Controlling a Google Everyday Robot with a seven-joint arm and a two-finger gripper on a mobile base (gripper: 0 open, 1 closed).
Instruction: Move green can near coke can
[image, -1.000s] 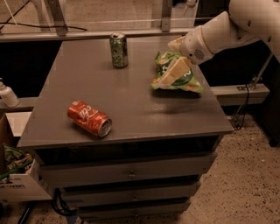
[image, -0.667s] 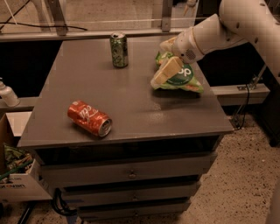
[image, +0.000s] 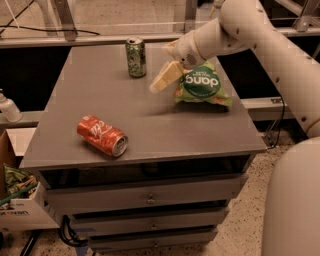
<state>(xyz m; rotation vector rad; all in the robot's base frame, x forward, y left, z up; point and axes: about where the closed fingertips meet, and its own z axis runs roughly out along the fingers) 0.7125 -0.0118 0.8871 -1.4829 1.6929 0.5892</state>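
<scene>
Green bag (image: 202, 85) reads "dang"; claw (image: 162, 67) beside it.

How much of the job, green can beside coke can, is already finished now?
Nothing looks done yet. The green can stands upright at the back of the table, far from the coke can, which lies on its side at the front left. In hand: the gripper hovers right of the green can, apart from it, beside the chip bag. Left: grasp, carry, set down.
</scene>
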